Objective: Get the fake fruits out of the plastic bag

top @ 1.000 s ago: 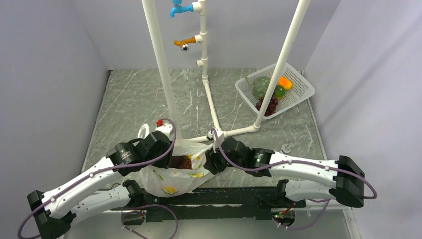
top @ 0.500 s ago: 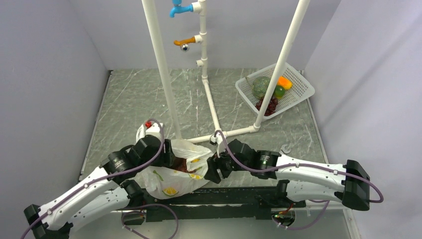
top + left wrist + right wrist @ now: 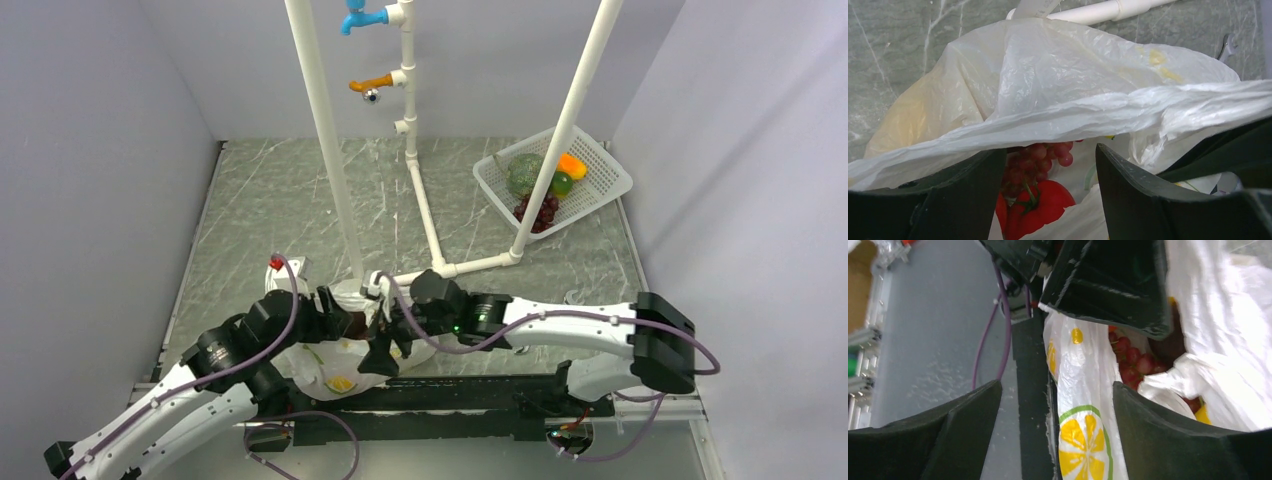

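At the rim of the plastic bag [image 3: 1073, 75], left pincer [image 3: 1048, 150] and right pincer [image 3: 1057, 385] apart, grape bunch [image 3: 1035, 159] just inside

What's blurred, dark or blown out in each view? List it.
Left wrist: left fingers dark and soft, plastic bag bright, grape bunch sharp. Right wrist: right fingers soft, lemon print crisp. Top external: evenly lit, sharp, faint shadows.

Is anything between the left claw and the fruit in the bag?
Partly: a fold of the plastic bag hangs across in front of the open left gripper; beneath it the grape bunch and a red fruit show uncovered.
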Controlling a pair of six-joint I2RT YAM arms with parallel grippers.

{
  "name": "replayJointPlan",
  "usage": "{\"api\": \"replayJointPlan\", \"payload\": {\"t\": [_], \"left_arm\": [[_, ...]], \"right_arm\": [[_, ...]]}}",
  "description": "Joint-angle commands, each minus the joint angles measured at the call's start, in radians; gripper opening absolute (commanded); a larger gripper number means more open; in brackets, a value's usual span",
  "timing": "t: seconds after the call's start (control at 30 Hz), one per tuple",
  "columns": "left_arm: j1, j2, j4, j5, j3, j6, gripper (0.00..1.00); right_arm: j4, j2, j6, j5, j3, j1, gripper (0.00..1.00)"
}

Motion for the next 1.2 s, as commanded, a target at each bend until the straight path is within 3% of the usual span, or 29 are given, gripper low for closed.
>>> {"api": "replayJointPlan", "payload": {"t": [0.0,0.2,0.3,0.4,0.6,0.87,1.0,1.07,1.17], "left_arm": [[0.005,0.056,0.067,-0.002,0.030,-0.005,0.71],[0.024,0.172,0.094,-0.055,0.048,0.006,0.71],[0.050,0.202,0.069,-0.096,0.056,-0.007,0.72],[0.081,0.184,0.074,-0.097,0.040,-0.016,0.72],[0.117,0.131,0.094,-0.015,-0.005,-0.006,0.75],[0.118,0.082,0.094,0.160,0.015,-0.007,0.82],[0.118,0.040,0.037,0.183,0.090,0.011,0.84],[0.118,0.013,0.013,0.188,0.124,0.019,0.85],[0.118,-0.021,-0.003,0.205,0.151,0.012,0.83]], "right_arm": [[0.088,0.076,-0.135,0.019,0.053,0.056,0.74],[0.078,0.117,-0.164,0.140,-0.012,0.209,0.37],[0.099,0.148,-0.132,0.163,-0.079,0.262,0.28],[0.130,0.166,-0.108,0.201,-0.145,0.295,0.26],[0.136,0.161,-0.084,0.266,-0.169,0.297,0.30],[0.038,-0.033,-0.079,0.349,-0.107,0.295,0.71],[0.068,-0.128,-0.039,0.442,-0.099,0.289,0.88],[0.121,-0.135,-0.018,0.488,-0.112,0.285,0.87],[0.159,-0.086,-0.020,0.503,-0.083,0.284,0.68]]}}
